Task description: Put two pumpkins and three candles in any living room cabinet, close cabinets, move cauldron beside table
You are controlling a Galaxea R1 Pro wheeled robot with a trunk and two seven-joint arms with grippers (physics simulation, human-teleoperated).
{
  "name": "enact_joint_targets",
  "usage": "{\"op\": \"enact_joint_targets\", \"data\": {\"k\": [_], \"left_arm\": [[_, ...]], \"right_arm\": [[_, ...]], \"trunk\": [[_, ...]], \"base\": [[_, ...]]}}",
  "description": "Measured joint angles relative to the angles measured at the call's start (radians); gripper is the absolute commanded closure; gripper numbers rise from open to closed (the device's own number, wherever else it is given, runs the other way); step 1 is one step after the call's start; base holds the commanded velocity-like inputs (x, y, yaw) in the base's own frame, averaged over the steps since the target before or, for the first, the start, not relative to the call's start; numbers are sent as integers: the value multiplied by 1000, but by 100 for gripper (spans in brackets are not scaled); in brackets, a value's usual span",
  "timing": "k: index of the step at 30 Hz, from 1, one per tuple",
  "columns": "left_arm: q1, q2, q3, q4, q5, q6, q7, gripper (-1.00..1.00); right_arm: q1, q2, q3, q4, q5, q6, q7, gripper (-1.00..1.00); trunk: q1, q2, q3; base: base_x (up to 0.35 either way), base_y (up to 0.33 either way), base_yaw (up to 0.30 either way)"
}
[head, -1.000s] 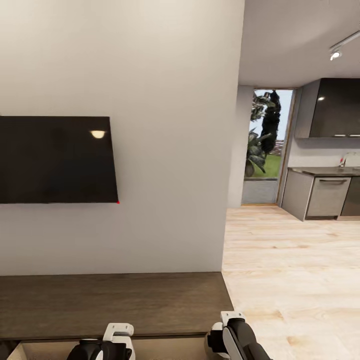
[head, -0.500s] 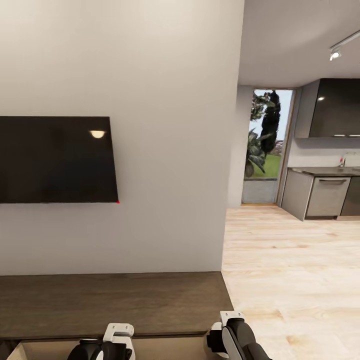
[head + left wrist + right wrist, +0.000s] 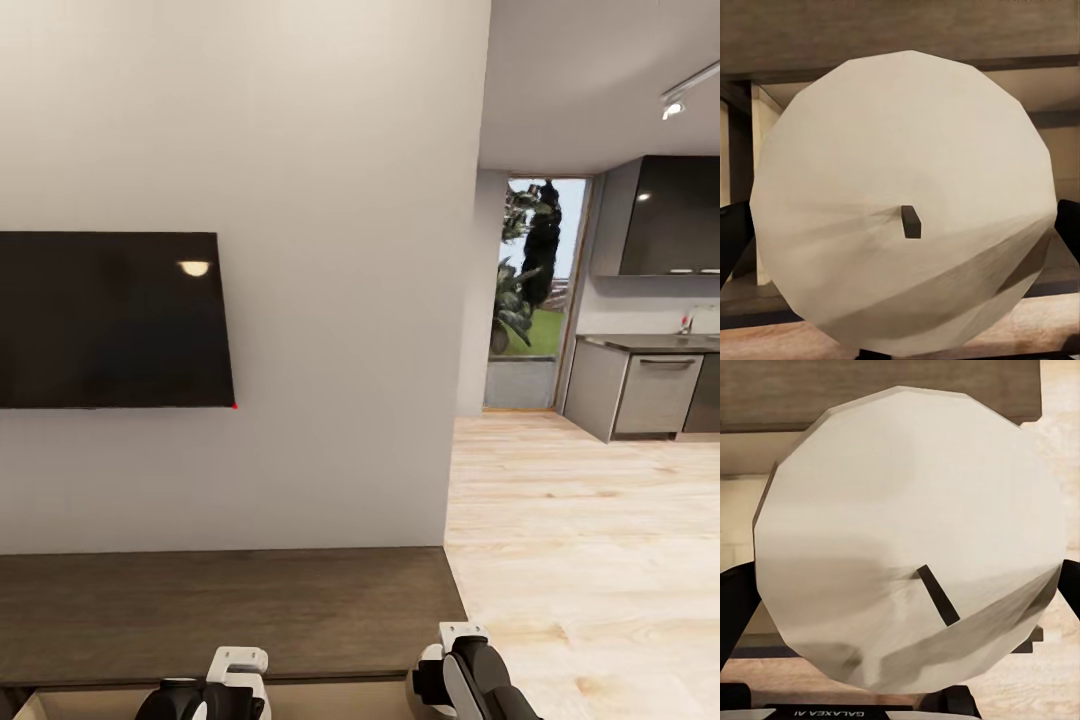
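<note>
Dark-brown wood grain covers the long low cabinet (image 3: 230,610), which stands against the pale wall under a black screen (image 3: 110,320), with a pale beige drawer interior showing at its front edge. Each wrist view shows a white faceted candle, squat with a short dark wick, one clamped between the black fingers of the left gripper (image 3: 904,225) and another (image 3: 911,547) likewise in the right gripper (image 3: 907,607), both in front of the cabinet.

The left arm (image 3: 205,692) and right arm (image 3: 470,675) have glossy black shells with white blocky end pieces. Black fingers (image 3: 736,596) are matte. The right wrist carries white lettering, "GALAXEA AI", upside down.
</note>
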Motion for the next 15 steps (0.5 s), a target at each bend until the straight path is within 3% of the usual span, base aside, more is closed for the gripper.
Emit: {"op": "enact_joint_targets", "data": {"k": [5,15], "left_arm": [[0,0,0,-1,2,0,0,100],[0,0,-1,0,1,0,0,100]], "right_arm": [[0,-1,8,0,0,0,0,100],[0,0,17,0,0,0,0,100]], "trunk": [[0,0,0],[38,-70,-31]], "base": [[1,0,0],[0,0,0]]}}
